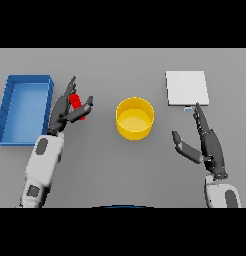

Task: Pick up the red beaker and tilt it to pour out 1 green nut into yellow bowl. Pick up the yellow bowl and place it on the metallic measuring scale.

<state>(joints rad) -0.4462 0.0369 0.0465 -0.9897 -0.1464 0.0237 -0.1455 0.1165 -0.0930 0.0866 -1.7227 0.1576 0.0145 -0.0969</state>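
Left hand (66,109), at nine o'clock of the yellow bowl (135,118), cups spread fingers around the red beaker (76,106); right hand (207,142), at four o'clock, rests with fingers spread.

I take this for a lab setup: a bare grey bench (120,170), a metallic measuring scale (187,88), a blue bin (10,112).
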